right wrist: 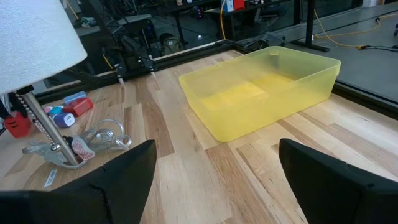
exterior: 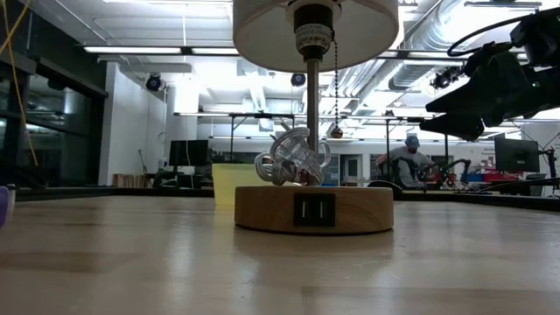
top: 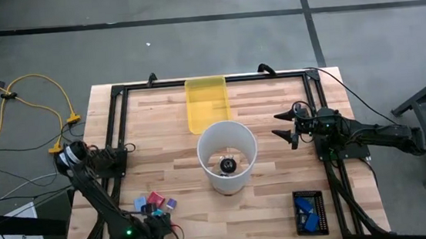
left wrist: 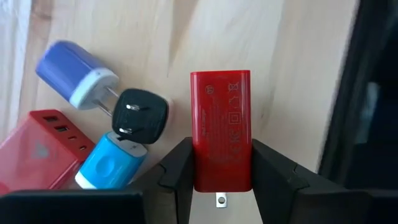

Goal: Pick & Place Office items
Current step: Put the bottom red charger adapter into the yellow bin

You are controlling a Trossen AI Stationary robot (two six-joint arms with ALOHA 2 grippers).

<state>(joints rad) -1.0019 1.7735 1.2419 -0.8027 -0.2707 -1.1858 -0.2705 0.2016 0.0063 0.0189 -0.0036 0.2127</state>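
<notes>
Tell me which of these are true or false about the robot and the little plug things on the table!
1. The left gripper is shut on the red charger. True.
2. The right gripper is holding a blue plug. False: its fingers stand open and hold nothing.
3. The yellow tray has nothing in it. True, as far as the right wrist view shows.
4. The black plug lies inside the yellow tray. False: it lies on the wooden table, next to the light blue charger.
5. The white lamp stands near the middle of the table. True.
6. The lamp has fallen over. False: it stands upright on its round wooden base.
</notes>
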